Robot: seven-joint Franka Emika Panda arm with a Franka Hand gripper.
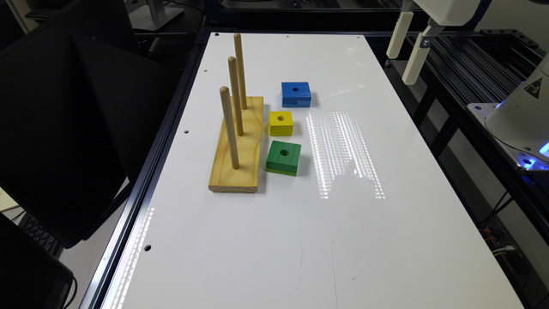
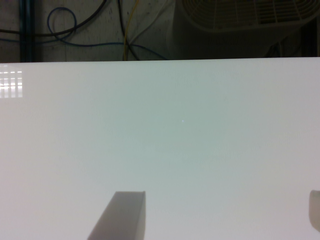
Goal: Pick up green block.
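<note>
Starting at the exterior view's left, we are looking at dark monitor backs [image 1: 55, 141] standing beside the white table [image 1: 300, 240]. Moving rightward, we are meeting a wooden peg base [image 1: 237, 148] with three upright dowels [image 1: 235, 96] in a row along it, seemingly set there as posts for the holed blocks.

Just beside the base, on its right in the exterior view, three blocks are lying flat in a line, each with its hole facing up. The green block [image 1: 283, 157] is sitting nearest the camera, close to the base without clearly touching it, its paler lower edge showing. The yellow block [image 1: 281, 123] is lying just beyond it, apart from it, and the blue block [image 1: 296, 94] farther still. Nothing is standing on the green block or pressing against its sides, so we are judging it free to be gripped from above.

Farther right, the gripper [image 1: 406, 46] is hanging high near the table's right edge, well apart from the blocks. In the wrist view we are seeing its fingertips [image 2: 122, 215] spread wide over bare table [image 2: 165, 130], holding nothing. We are judging the reach not yet begun: the arm needs to travel across and descend over the green block.
</note>
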